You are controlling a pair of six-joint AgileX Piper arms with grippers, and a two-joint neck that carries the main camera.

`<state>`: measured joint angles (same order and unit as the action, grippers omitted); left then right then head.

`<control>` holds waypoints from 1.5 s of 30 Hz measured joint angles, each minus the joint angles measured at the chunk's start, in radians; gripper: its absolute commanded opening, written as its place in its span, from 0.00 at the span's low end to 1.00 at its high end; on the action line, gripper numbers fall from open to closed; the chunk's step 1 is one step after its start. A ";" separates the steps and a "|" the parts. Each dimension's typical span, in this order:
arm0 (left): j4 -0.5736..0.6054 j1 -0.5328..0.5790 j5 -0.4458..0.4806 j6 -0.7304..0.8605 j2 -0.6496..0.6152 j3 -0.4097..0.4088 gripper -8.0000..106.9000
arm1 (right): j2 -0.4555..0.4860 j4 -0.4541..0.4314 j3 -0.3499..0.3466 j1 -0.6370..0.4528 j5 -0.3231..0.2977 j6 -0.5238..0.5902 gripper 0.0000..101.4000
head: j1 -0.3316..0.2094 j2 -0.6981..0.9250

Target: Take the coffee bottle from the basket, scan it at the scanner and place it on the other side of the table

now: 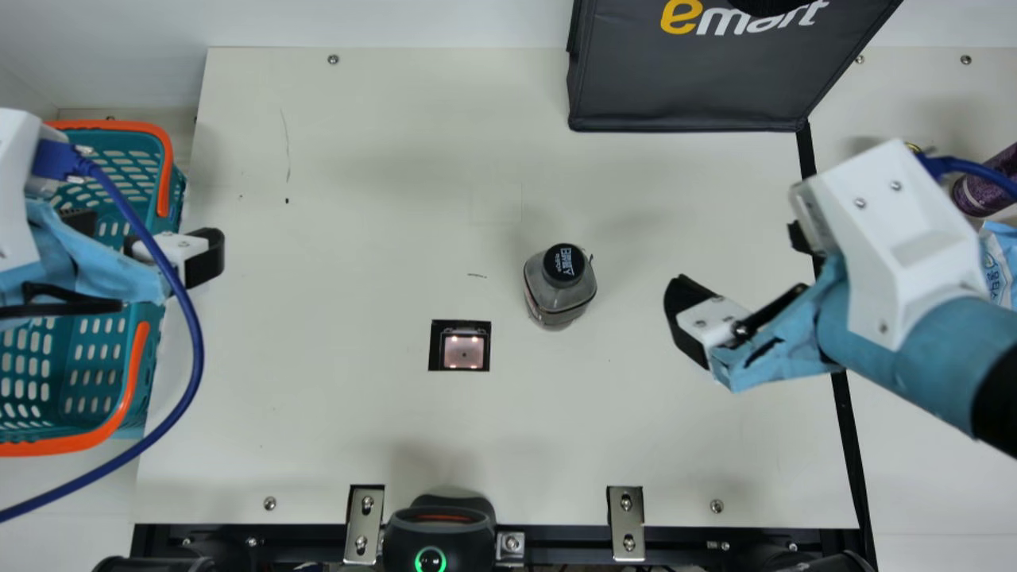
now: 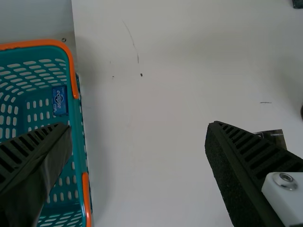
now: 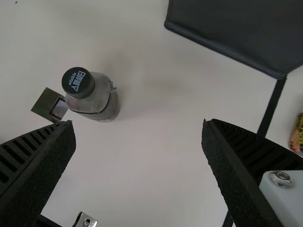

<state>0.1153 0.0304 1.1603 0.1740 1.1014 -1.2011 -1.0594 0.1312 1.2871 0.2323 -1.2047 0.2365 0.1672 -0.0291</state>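
Cream table (image 1: 357, 199) with the bottle (image 1: 558, 298) standing beyond the scanner (image 1: 463, 351)

Nearest, a black device (image 1: 433, 534) with a green ring sits at the table's edge, its lower part cut off in the main view. Beyond it the scanner is set into the tabletop, and the bottle stands just beside it, upright, to the right and farther back; the print on its side is hard to make out.

The right claw (image 1: 743, 276) is spread wide above the table, right of the bottle, only air between its fingers. The left claw (image 1: 143, 238) is wide apart too, likewise around air, one finger over the basket (image 1: 137, 365), the other over the table. The left arm hides part of the basket. At far right a purple item (image 1: 981, 193) is cut off; farthest back, so is a dark bag (image 1: 683, 87).
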 measured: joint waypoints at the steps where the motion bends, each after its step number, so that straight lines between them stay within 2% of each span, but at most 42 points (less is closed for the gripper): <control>1: 0.000 0.000 0.000 0.000 0.000 0.000 0.85 | -0.017 0.009 0.005 0.004 0.002 0.002 0.94 | 0.000 0.000; 6: 0.000 0.000 0.000 0.000 0.000 0.000 0.85 | -0.093 0.004 0.027 0.052 0.030 -0.054 0.94 | 0.000 0.000; 13: 0.000 0.000 0.000 0.000 0.000 0.000 0.85 | -0.174 -0.063 0.030 0.176 0.091 -0.191 0.94 | 0.000 0.000; 27: 0.000 0.000 0.000 0.000 0.000 0.000 0.85 | -0.303 -0.299 0.010 0.434 0.166 -0.502 0.94 | 0.000 0.000; 34: 0.000 0.000 0.000 0.000 0.000 0.000 0.85 | -0.351 -0.385 -0.010 0.509 0.187 -0.644 0.94 | 0.000 0.000; 45: 0.000 0.000 0.000 0.000 0.000 0.000 0.85 | -0.385 -0.436 -0.061 0.556 0.254 -0.803 0.94 | 0.000 -0.002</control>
<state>0.1153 0.0304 1.1603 0.1740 1.1014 -1.2011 -1.4447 -0.3052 1.2257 0.7883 -0.9510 -0.5661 0.1672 -0.0307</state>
